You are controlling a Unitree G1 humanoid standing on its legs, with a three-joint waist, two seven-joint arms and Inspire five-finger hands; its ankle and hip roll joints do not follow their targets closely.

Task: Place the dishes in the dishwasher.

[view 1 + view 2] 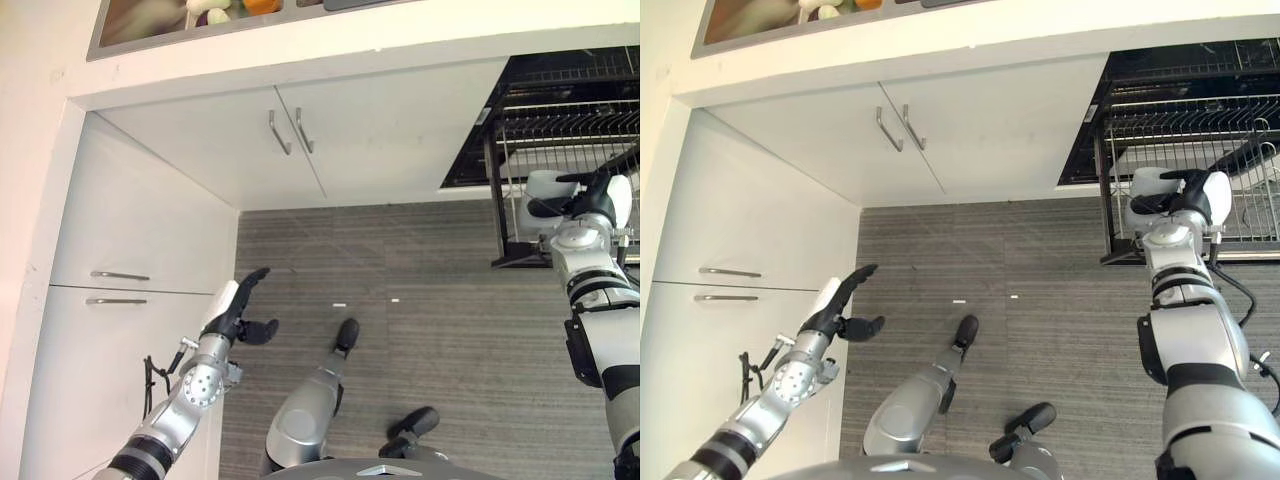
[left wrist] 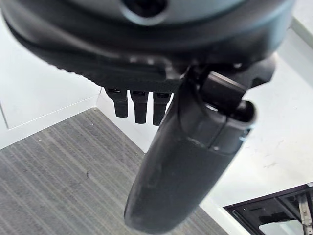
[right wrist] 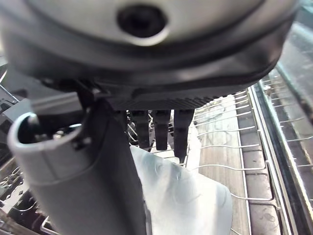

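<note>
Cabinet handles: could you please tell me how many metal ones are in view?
4. Two handles sit side by side on the double doors under the counter; two more sit one above the other on the drawers beside the left hand. Others may be hidden.

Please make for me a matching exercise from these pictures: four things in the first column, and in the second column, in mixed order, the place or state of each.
Things:
1. left hand
2. right hand
3. white dish
4. cabinet handles

Place or state:
A. side by side on two white doors
B. open, holding nothing, above the grey floor
C. at the pulled-out dishwasher rack
D. held over the rack wires

Pairs: 1-B, 2-C, 3-D, 4-A
</note>
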